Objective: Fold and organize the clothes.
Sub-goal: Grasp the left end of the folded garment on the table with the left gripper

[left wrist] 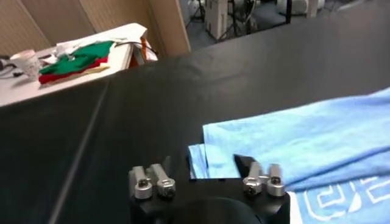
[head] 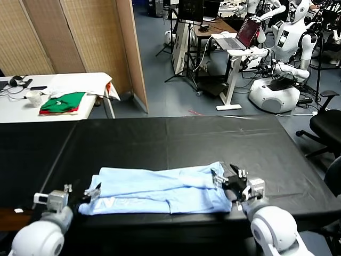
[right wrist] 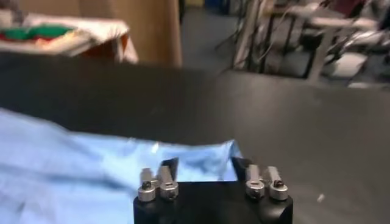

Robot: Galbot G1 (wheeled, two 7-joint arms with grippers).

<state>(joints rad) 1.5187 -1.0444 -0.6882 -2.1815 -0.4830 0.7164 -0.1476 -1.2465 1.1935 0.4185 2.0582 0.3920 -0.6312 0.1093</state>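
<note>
T-shirt (head: 160, 191) lies along the near edge of the black table (head: 176, 138), folded lengthwise into a long band — further folds into a compact stack look left to do. My left gripper (head: 91, 193) and right gripper (head: 226, 184) sit at its two ends, fingers apart, holding nothing. Pale blue, thin, softly rumpled, faint white lettering.
</note>
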